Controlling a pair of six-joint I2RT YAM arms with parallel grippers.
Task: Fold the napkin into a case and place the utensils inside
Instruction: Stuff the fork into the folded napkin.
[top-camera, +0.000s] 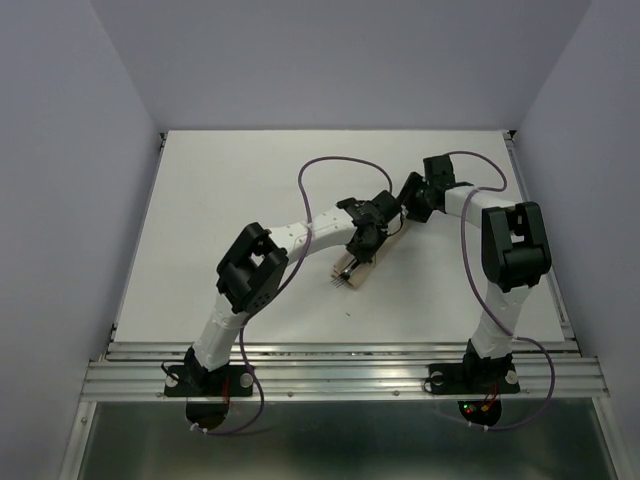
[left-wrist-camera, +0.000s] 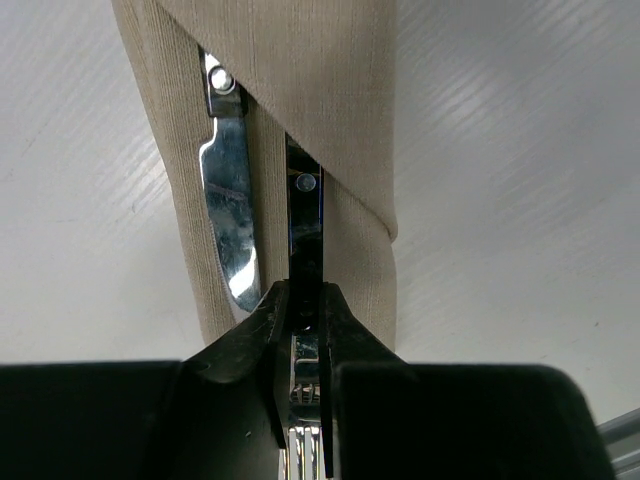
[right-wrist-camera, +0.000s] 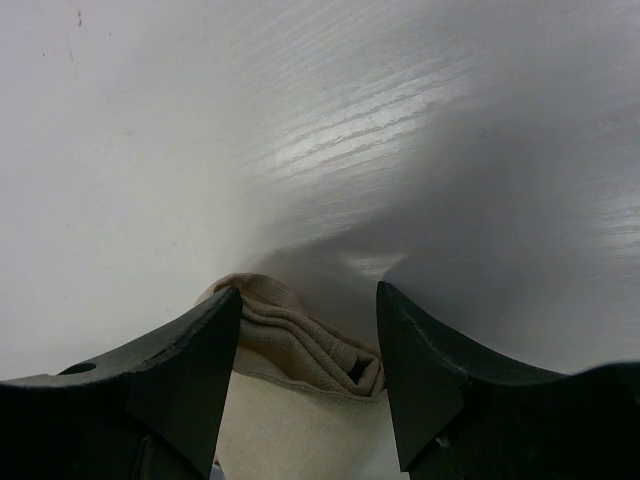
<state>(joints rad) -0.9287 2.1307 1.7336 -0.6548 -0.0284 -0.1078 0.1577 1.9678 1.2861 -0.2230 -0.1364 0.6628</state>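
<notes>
On the white table (top-camera: 200, 250), the left gripper (left-wrist-camera: 305, 330) pinches the fork (left-wrist-camera: 305, 220) partly inside the case (left-wrist-camera: 330, 100) — right gripper (right-wrist-camera: 310, 350) holding the case — likely push deeper next.

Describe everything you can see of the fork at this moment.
The fork is slim, with a glossy dark handle bearing a silver rivet, and silver tines. It lies lengthwise on the beige case. Its handle end is tucked under the diagonal cloth flap and its tines point out towards the wrist camera. The left pincer is shut on its neck. The knife lies beside it, apart, with a strip of cloth showing between them.
</notes>
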